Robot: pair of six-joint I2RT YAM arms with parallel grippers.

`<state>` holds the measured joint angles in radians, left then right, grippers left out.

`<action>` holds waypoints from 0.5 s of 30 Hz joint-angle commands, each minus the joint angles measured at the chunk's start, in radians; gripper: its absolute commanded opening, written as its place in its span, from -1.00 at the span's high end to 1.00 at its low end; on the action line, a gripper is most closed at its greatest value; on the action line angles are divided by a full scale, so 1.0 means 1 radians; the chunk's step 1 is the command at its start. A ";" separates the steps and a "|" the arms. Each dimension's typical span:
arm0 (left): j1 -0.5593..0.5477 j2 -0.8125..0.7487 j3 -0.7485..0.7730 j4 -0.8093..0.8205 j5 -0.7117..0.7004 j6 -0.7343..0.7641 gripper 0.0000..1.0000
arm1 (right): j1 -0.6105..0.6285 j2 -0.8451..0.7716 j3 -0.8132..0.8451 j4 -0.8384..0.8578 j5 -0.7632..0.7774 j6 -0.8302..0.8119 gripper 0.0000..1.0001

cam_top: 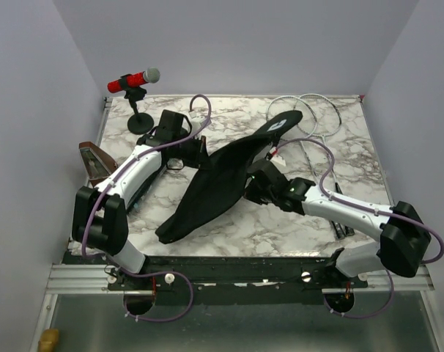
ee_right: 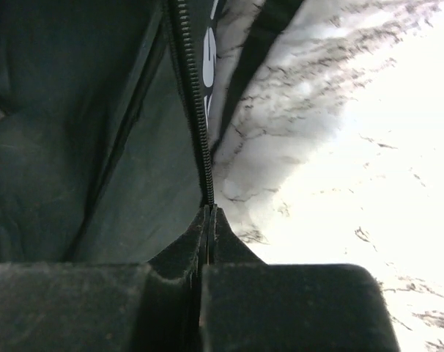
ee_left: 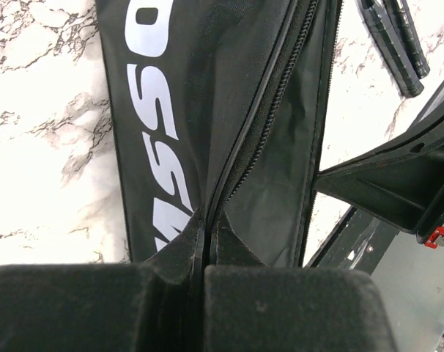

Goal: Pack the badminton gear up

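The large black racket bag [cam_top: 207, 191] lies diagonally across the marble table [cam_top: 280, 227]. My left gripper [cam_top: 198, 155] is shut on the bag's upper left edge. In the left wrist view its tips [ee_left: 206, 216] pinch the zipper seam beside the white lettering on the bag [ee_left: 171, 110]. My right gripper [cam_top: 253, 180] is shut on the bag's right edge. In the right wrist view its tips [ee_right: 210, 209] clamp the zipper line of the bag [ee_right: 75, 132]. Thin racket frames [cam_top: 286, 96] lie at the far right, a dark handle [cam_top: 343, 229] near my right arm. No shuttlecocks or tube show clearly.
A red microphone [cam_top: 134, 79] on a black stand is at the far left corner. A brown wedge [cam_top: 94, 161] sits at the table's left edge. Two dark handles [ee_left: 394, 40] and a black angular part with a red clip [ee_left: 398, 183] show beside the bag.
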<state>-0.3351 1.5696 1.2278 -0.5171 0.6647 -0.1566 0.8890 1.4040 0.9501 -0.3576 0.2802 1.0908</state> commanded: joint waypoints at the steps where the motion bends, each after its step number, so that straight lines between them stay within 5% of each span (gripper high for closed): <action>1: 0.005 -0.016 0.013 0.006 0.007 -0.020 1.00 | 0.007 -0.060 -0.053 -0.052 0.024 0.023 0.82; 5: 0.005 -0.037 -0.016 0.009 -0.071 -0.021 1.00 | 0.001 -0.074 -0.002 -0.073 0.008 -0.026 0.65; 15: 0.007 -0.141 -0.076 0.042 -0.171 -0.034 1.00 | -0.150 -0.031 0.194 -0.196 -0.029 -0.126 -0.24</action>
<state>-0.3336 1.4960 1.1717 -0.5110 0.5392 -0.1669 0.7723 1.3499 1.0771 -0.4896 0.2512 1.0199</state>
